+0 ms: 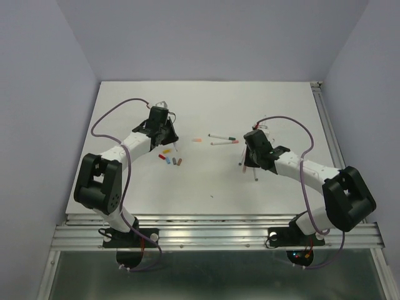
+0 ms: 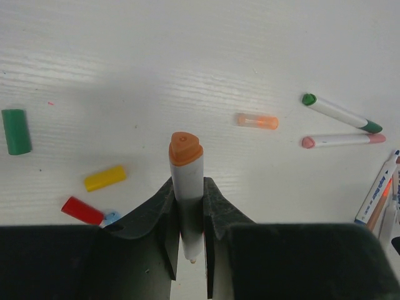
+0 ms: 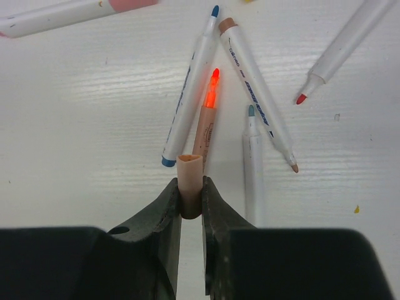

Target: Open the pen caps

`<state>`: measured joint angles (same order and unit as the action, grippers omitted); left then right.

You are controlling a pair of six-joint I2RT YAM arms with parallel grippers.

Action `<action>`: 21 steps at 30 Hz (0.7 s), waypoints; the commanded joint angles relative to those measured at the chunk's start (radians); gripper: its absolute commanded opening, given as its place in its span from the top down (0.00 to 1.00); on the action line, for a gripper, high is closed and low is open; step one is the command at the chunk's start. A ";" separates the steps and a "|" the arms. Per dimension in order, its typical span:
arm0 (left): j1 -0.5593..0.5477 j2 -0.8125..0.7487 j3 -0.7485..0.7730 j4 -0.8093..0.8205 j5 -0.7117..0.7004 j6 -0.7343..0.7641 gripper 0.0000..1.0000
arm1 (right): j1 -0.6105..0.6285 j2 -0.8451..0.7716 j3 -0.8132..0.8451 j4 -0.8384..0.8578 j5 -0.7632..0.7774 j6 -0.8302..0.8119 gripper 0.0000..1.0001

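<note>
Broadly, we see a white table point(image 1: 206, 106) with both arms stretched out over it. The left arm point(image 1: 134, 147) reaches toward the left-centre and the right arm point(image 1: 294, 164) toward the right-centre.

The left gripper point(image 2: 189, 186) has its jaws drawn in narrowly around the orange-ended pen point(image 2: 186, 164), clamping the white barrel and holding it above the table. The right gripper point(image 3: 189, 187) is nearly closed, pinching the peach cap point(image 3: 189, 165), whose hollow end sticks out past the fingertips.

Beyond the right fingers, uncapped pens lie fanned on the table:
- the blue-tipped pen point(image 3: 187, 94)
- the brown-ended pen point(image 3: 253, 81)
- between those two, the peach pen point(image 3: 207, 122), which has a bright orange tip
- the teal-tipped pen point(image 3: 253, 162)
- off to the right, the red-tipped pen point(image 3: 340, 50)

Two pens with caps on lie side by side near the table's middle, the green pen point(image 2: 337, 112) and the pink pen point(image 2: 344, 140).

As for the loose caps, most sit on the table by the left gripper. The green cap point(image 2: 15, 131) lies apart at the far left of the left wrist view. The yellow cap point(image 2: 105, 178) is nearer the fingers. The red cap point(image 2: 82, 210) touches the light blue cap point(image 2: 111, 218), which the left finger half hides. The orange cap point(image 2: 257, 120) lies alone, between the left gripper and the two capped pens.
</note>
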<state>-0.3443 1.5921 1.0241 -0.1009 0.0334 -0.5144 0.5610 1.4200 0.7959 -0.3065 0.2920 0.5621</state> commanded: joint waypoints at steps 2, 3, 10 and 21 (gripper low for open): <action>-0.038 -0.003 0.060 0.001 0.016 0.031 1.00 | -0.009 0.008 0.081 0.026 -0.011 -0.042 0.95; -0.044 -0.001 0.067 0.004 0.019 0.028 1.00 | -0.009 0.005 0.081 0.039 -0.017 -0.050 0.95; -0.237 0.038 0.100 0.059 0.005 -0.055 1.00 | -0.009 -0.050 0.111 0.014 0.036 -0.016 0.95; -0.478 0.287 0.321 0.081 0.066 -0.127 0.94 | -0.010 -0.248 0.054 -0.009 0.116 0.024 0.94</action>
<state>-0.7910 1.8397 1.2518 -0.0418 0.0795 -0.6140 0.5564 1.2205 0.8394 -0.3092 0.3519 0.5644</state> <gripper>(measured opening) 0.263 0.188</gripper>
